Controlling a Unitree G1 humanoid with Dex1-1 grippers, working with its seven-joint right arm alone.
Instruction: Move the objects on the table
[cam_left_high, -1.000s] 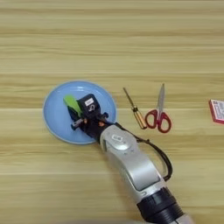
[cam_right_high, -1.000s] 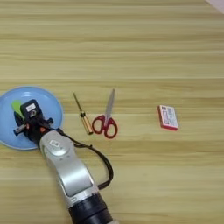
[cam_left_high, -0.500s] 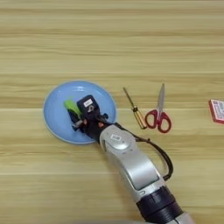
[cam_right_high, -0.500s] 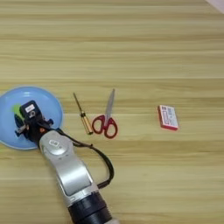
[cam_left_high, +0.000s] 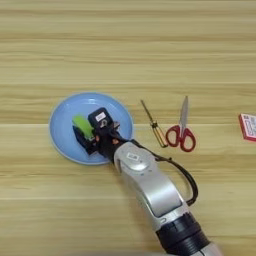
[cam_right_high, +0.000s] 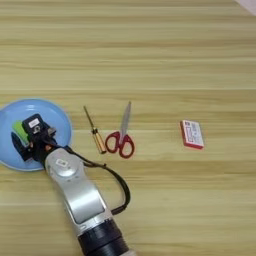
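One green block (cam_left_high: 81, 124), long axis diagonal, plated

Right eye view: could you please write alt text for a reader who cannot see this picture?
The robot's right gripper reaches over a light-blue plate at the left of a wooden table, with a green block between its fingers. To the right lie a yellow-handled screwdriver, red-handled scissors and a red-and-white box.

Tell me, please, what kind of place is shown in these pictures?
Probably a robot test bench, not a home: a bare wooden table with a few unrelated small things laid apart, scissors, a screwdriver, a red-and-white box, and a robot arm's tool over a blue plate.
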